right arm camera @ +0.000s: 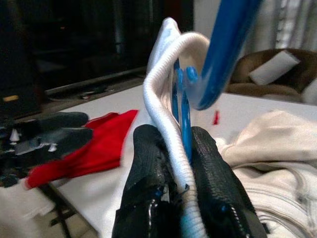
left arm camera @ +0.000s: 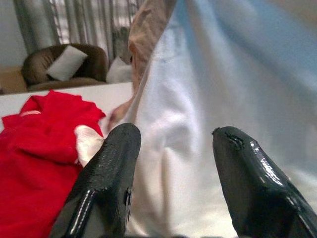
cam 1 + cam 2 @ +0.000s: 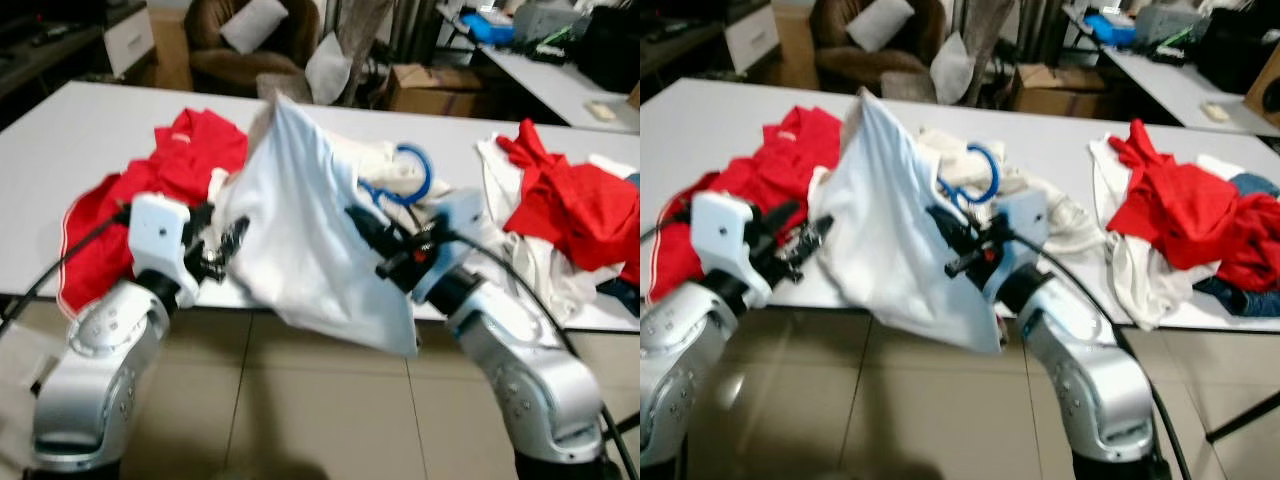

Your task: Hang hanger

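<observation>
**White shirt half on a blue hanger, both tools up at the table edge**

The right tool point(image 1: 181, 148) has its two black fingers pinched together on a ribbed white collar plus the thin blue plastic hanger point(image 3: 408, 178) running through it. The hanger's rounded hook curls up just above that tool. From the clamp a soft white shirt point(image 3: 300, 240) drapes down past the edge of the white table point(image 3: 80, 130), smooth fabric with loose folds and a pointed peak at the top.

The left tool point(image 2: 171, 148) sits just beside the shirt on its other side, its two glossy black fingers spread apart with nothing between them, white cloth right in front of the tips.

Clothes count: one crumpled red garment point(image 3: 170, 165) behind the left tool, lying on the table, and a cream knit piece point(image 1: 267, 144) past the right tool. Well off to the right tool's outer side there's a second red piece point(image 3: 570, 205) heaped on more white fabric.
</observation>
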Available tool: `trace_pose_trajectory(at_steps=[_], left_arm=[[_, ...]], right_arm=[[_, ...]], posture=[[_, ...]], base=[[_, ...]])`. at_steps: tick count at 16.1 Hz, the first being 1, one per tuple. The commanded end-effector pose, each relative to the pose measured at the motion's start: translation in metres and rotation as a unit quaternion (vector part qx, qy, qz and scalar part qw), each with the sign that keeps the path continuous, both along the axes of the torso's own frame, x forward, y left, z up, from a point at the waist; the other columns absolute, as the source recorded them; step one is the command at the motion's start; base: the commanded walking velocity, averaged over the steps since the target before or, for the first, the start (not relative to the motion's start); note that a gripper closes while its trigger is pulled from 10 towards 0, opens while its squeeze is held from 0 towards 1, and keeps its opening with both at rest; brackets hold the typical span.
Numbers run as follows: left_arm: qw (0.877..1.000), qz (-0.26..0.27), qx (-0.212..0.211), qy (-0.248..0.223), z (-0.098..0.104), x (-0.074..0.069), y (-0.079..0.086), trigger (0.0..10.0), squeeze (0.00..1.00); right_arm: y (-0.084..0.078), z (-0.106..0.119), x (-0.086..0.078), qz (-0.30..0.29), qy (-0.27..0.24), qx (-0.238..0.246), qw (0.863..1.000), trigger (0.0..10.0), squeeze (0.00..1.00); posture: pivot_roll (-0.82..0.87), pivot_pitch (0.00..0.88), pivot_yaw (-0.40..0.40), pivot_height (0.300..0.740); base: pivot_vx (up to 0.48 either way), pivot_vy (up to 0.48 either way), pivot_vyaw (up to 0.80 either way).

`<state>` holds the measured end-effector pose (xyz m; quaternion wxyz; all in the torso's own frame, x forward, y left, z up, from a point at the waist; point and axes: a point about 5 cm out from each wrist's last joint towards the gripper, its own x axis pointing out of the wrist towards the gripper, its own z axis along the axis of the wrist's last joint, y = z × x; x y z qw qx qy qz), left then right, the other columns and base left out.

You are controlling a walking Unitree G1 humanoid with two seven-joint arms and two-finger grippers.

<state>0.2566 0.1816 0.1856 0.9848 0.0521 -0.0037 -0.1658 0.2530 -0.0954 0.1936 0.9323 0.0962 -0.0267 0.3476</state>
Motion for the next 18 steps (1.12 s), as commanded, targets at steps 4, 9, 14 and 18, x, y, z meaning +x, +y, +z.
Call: trace_pose_trajectory(at_steps=[4,9,14,18], left_arm=[[1.000,0.000,0.004,0.025,-0.006,-0.006,0.001,10.0,0.13],[0.999,-0.005,0.039,0.031,-0.011,-0.011,-0.001,10.0,0.13],[0.997,-0.049,0.037,0.041,-0.013,-0.006,-0.013,10.0,0.13],[0.996,-0.061,0.041,0.056,-0.022,-0.008,-0.020,10.0,0.13]], right_arm=[[-0.002,-0.006,-0.010,0.013,-0.041,-0.082,0.996,10.0,0.00],[0.005,-0.010,-0.022,0.011,-0.029,-0.036,0.999,10.0,0.00],[0.008,-0.023,-0.034,0.003,-0.003,-0.045,0.999,10.0,0.00],[-0.009,-0.041,-0.035,-0.014,0.022,-0.107,0.994,10.0,0.00]], posture=[[-0.01,0.023,-0.071,0.740],[0.01,0.034,-0.029,0.740],[0.01,0.025,0.044,0.740],[-0.01,0.041,0.028,0.740]], base=[[0.000,-0.090,0.40],[0.000,0.000,0.60],[0.000,0.000,0.64],[0.000,0.000,0.80]])
